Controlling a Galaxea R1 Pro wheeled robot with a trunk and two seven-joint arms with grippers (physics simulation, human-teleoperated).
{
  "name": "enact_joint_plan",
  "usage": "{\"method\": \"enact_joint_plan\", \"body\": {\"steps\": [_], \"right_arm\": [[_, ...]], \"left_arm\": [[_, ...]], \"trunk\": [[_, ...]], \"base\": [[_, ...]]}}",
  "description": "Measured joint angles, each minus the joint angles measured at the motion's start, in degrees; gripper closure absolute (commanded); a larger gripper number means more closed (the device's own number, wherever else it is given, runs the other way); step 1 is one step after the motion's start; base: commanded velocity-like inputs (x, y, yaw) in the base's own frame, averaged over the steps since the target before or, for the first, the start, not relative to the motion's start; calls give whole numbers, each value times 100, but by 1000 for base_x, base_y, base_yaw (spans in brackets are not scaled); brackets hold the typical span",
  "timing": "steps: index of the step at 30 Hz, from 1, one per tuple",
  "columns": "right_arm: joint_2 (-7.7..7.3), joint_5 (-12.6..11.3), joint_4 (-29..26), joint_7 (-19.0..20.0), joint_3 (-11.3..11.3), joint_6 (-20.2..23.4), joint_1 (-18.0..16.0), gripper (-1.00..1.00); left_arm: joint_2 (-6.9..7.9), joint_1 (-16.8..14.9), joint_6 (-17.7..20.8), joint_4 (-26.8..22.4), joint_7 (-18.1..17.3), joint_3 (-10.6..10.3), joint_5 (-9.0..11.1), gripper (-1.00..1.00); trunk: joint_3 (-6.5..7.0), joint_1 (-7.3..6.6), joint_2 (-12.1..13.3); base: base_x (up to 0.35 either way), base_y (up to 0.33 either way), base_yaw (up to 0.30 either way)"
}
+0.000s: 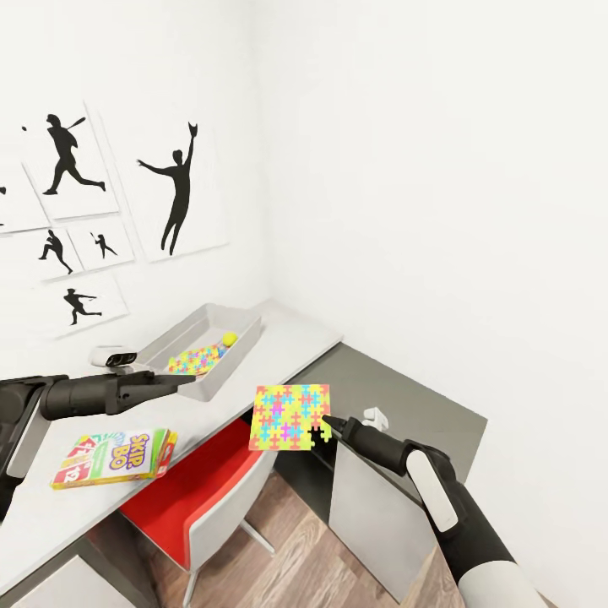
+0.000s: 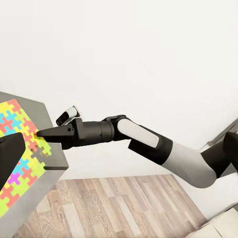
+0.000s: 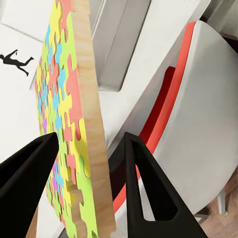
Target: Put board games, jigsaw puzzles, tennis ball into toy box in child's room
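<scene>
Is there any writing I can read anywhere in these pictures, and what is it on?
"SKIP BO": on the game carton lying on the desk.
Smaller print on that carton: too blurred to read.
The wall prints, the held puzzle and the toy box show no words.

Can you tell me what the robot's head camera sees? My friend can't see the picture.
The robot's right hand holds a colourful jigsaw puzzle in the air over a red-and-white chair. On the pale desk, a grey toy box holds another puzzle and a tennis ball.
</scene>
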Motion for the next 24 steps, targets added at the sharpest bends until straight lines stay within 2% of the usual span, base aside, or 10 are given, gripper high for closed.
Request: {"method": "enact_joint_plan", "body": {"steps": [7, 15, 24], "right_arm": [[0, 4, -2, 0, 2, -1, 0, 100], [0, 7, 2, 0, 4, -1, 0, 100], [0, 10, 1, 0, 3, -1, 0, 100]], "left_arm": [[-2, 0, 0, 0, 0, 0, 0, -100], [-2, 0, 0, 0, 0, -2, -1, -100], [-1, 1, 0, 0, 0, -7, 1, -100]], "trunk": [[4, 0, 0], [26, 0, 0], [52, 0, 0]], "base": [[0, 46, 93], [0, 99, 256], [0, 17, 271]]}}
